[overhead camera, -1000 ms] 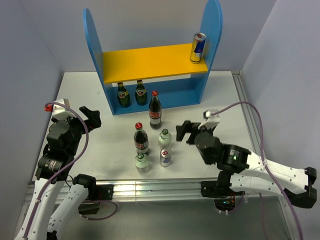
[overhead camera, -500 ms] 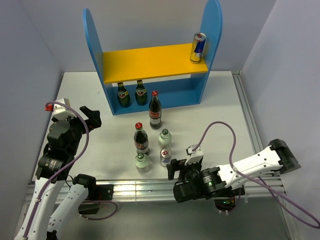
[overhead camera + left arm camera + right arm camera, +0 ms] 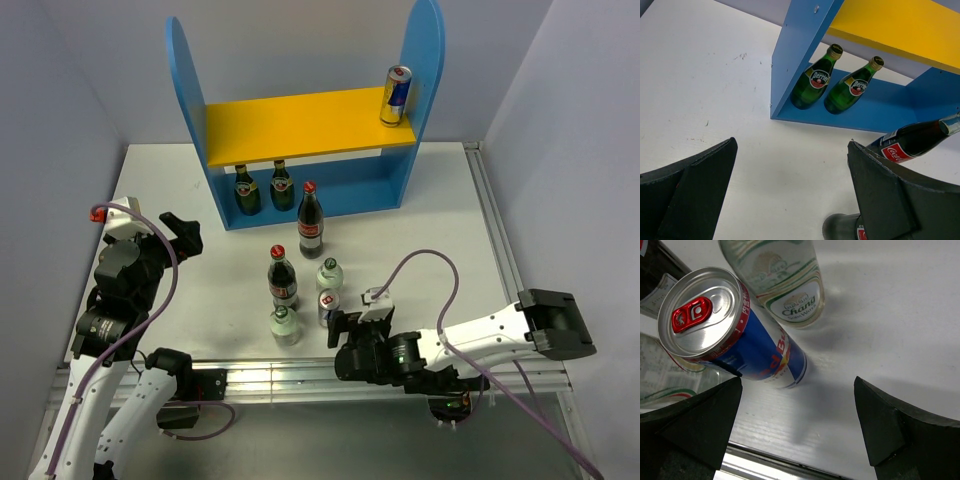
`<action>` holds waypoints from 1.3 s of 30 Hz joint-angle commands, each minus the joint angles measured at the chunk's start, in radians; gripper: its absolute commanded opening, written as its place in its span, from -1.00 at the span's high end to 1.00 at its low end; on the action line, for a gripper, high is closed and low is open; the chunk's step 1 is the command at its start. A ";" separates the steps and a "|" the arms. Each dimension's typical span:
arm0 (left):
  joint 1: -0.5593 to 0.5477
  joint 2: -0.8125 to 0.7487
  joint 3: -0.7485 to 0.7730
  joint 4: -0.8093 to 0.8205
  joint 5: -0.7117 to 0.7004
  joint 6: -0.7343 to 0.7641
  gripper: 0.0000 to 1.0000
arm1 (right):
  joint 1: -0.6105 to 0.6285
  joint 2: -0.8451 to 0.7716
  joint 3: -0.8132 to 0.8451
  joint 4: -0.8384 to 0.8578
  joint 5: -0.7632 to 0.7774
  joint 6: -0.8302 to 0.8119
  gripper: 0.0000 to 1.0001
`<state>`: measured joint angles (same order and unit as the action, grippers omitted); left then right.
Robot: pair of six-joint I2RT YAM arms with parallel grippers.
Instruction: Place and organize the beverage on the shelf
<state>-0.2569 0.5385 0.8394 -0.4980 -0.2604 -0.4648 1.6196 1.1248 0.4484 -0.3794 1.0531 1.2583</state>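
Found the left gripper point(image 3: 791, 150) spread wide and empty, poised over bare table point(image 3: 160, 180) left of the shelf point(image 3: 186, 90). Saw green bottles point(image 3: 812, 82) standing on its blue base.

Judged the step in hand to be the pickup of the slim can point(image 3: 735, 335). Placed it near the table's front edge, just right of a clear green-capped bottle point(image 3: 285, 325) and just in front of another, with cola bottles point(image 3: 283, 278) behind. Noted the right gripper point(image 3: 797, 385) low beside it, fingers apart, holding nothing, not yet around the can.

Would have done well to centre the jaws on the mid-body, to keep the far finger out of the narrow gap to the clear bottle behind, to squeeze gently on the thin wall, then to lift straight up.

Made out a silver lid with a red tab, blue and silver sides, red lettering; upright, apparently unopened. Spotted its twin point(image 3: 396, 96) at the right end of the yellow upper board point(image 3: 300, 125).
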 commanded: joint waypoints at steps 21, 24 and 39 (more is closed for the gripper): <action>0.001 0.000 0.004 0.029 -0.007 0.012 -0.99 | -0.121 0.271 0.006 0.601 0.010 -0.362 -1.00; 0.001 0.002 0.003 0.029 -0.005 0.014 -0.99 | -0.165 0.322 -0.004 0.693 0.031 -0.425 -1.00; 0.001 0.001 0.003 0.032 -0.002 0.012 -0.99 | -0.185 0.316 0.126 0.246 0.199 -0.155 1.00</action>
<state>-0.2569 0.5385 0.8394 -0.4976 -0.2600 -0.4648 1.4212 1.5024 0.4808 0.1715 1.1442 0.9073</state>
